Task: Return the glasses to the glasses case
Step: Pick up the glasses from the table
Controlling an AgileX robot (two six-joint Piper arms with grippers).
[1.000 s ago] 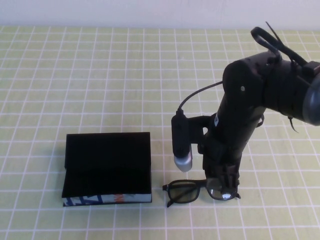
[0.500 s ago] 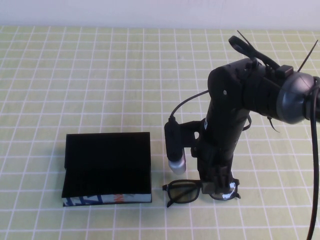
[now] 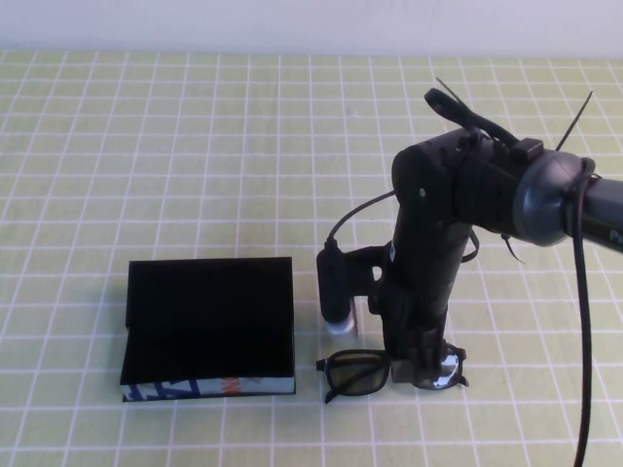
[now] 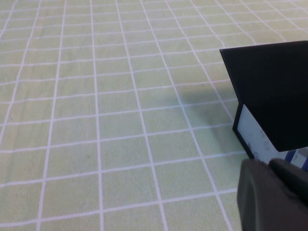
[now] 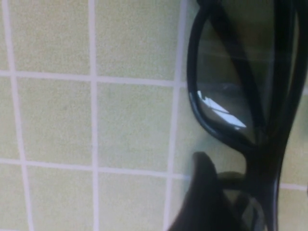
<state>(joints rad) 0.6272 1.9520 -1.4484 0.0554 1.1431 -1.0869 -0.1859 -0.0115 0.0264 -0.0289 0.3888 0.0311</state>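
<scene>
Glasses (image 3: 365,375) lie just right of the open glasses case (image 3: 209,326), light, rigid, scratch-prone; best gripped at the bridge. Right gripper (image 3: 421,368) sits over them, jaws spread. Left gripper (image 4: 272,197) probably parked beside the case, jaws shut.

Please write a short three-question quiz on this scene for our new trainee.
1. True or false: the glasses already lie inside the glasses case.
2. Which claw is down at the glasses? A. left claw B. right claw
3. Fill in: the case lid stands ____.

Key:
1. False. They lie on the checked table, beside the case on its right.
2. B. The right claw, open, is lowered over the right lens; the left claw shows only in its own wrist view, near the case.
3. Open.
</scene>
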